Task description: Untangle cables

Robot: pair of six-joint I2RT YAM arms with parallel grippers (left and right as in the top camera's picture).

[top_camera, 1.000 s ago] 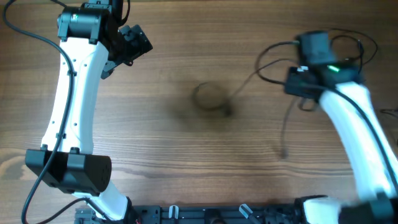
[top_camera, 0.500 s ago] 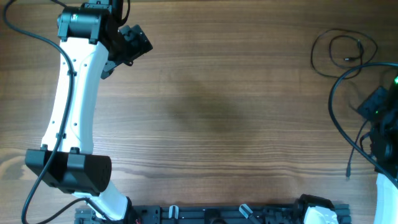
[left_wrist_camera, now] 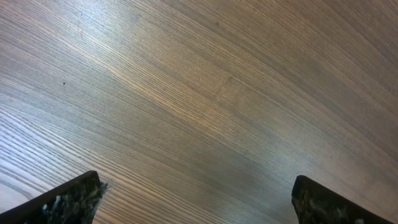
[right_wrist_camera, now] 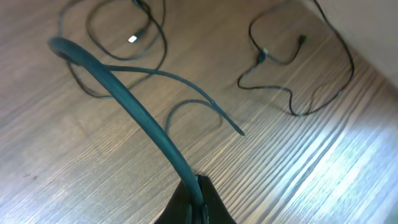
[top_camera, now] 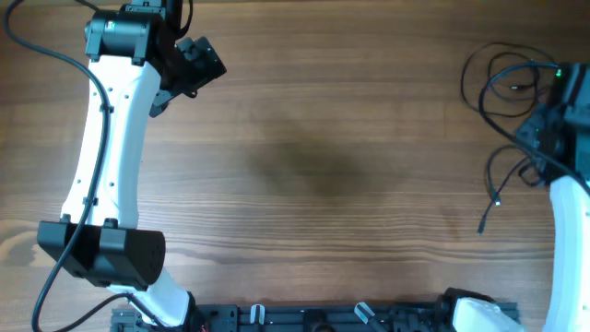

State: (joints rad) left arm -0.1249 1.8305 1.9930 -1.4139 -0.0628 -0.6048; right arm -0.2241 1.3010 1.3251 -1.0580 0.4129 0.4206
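the bench carried the cables, looped at its 2 o'clock edge. the left pincer, at 10 o'clock, was spread and well apart from them. the right pincer, at 3 o'clock, appeared pressed together on one cord. in the wrist view this cord ran toward 10 o'clock into the loops. a loose strand lay toward 2 o'clock, ending in a plug. the right arm was judged far nearer.

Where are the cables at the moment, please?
In the overhead view, the cables are bunched at the far right edge of the table, beside the right arm.
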